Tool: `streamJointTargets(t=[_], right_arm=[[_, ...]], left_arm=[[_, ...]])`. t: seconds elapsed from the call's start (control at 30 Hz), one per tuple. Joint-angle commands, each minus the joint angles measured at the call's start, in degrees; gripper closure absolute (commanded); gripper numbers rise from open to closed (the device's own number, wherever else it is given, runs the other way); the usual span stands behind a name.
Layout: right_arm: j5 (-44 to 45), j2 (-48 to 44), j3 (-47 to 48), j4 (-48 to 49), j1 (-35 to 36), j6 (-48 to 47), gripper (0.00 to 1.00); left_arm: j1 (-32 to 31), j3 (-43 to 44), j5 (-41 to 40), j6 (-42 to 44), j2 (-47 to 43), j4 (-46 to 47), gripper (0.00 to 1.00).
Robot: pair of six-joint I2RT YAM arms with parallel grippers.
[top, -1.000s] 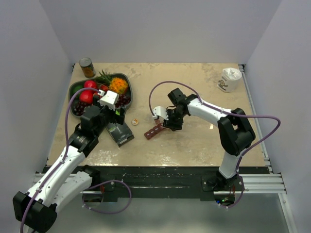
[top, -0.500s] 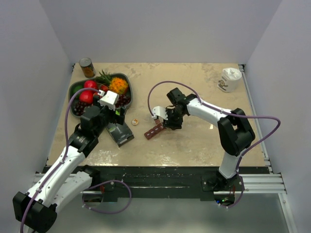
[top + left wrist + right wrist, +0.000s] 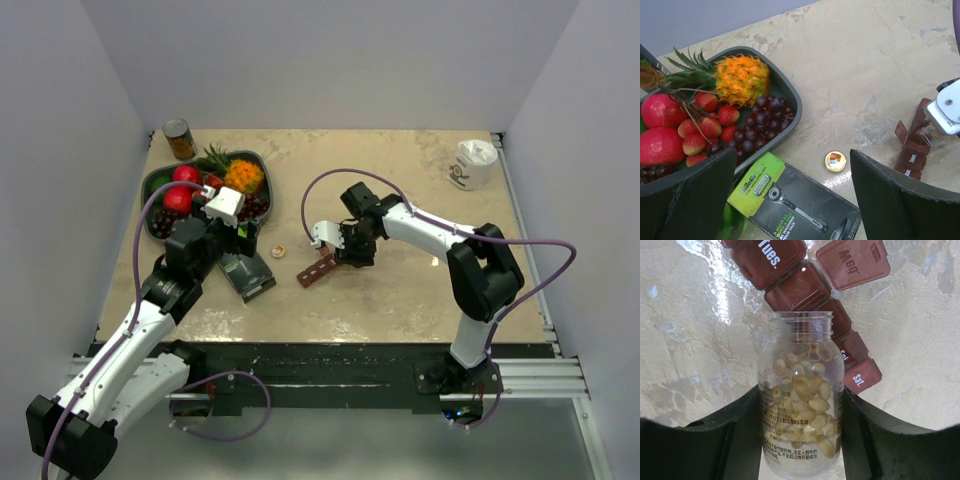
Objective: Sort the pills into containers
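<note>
My right gripper [image 3: 801, 440] is shut on a small clear bottle [image 3: 801, 405] full of pale yellow pills [image 3: 810, 405]. The bottle's open mouth hangs just above the dark red strip of compartments [image 3: 790, 285], whose Wed lid [image 3: 852, 262] stands open. In the top view the right gripper [image 3: 348, 250] holds the bottle over the strip [image 3: 318, 269] at mid-table. The strip also shows in the left wrist view [image 3: 914, 150]. My left gripper [image 3: 790, 200] is open and empty above a razor pack [image 3: 795, 200]. The bottle's cap [image 3: 835, 161] lies on the table.
A dark bowl of fruit [image 3: 152, 182] sits at the back left, with a brown-labelled tin can [image 3: 179, 139] behind it. A white cup [image 3: 472, 163] stands at the back right. The razor pack [image 3: 247, 275] lies under the left gripper, beside the cap [image 3: 279, 250].
My right gripper with the bottle has shifted slightly left over the strip. The left arm has not moved.
</note>
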Motion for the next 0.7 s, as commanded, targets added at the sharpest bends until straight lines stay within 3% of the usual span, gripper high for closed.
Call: streamJointTargets(t=[0.0, 0.67], right_arm=[[0.95, 0.54, 2.79, -0.99, 0.77, -0.73, 0.97], [2.71, 1.33, 3.59, -2.05, 1.74, -0.29, 0.97]], left_arm=[[0.37, -0.08, 0.56, 0.86, -0.85, 1.63, 0.01], [0.37, -0.08, 0.47, 0.95, -1.2, 1.54, 0.0]])
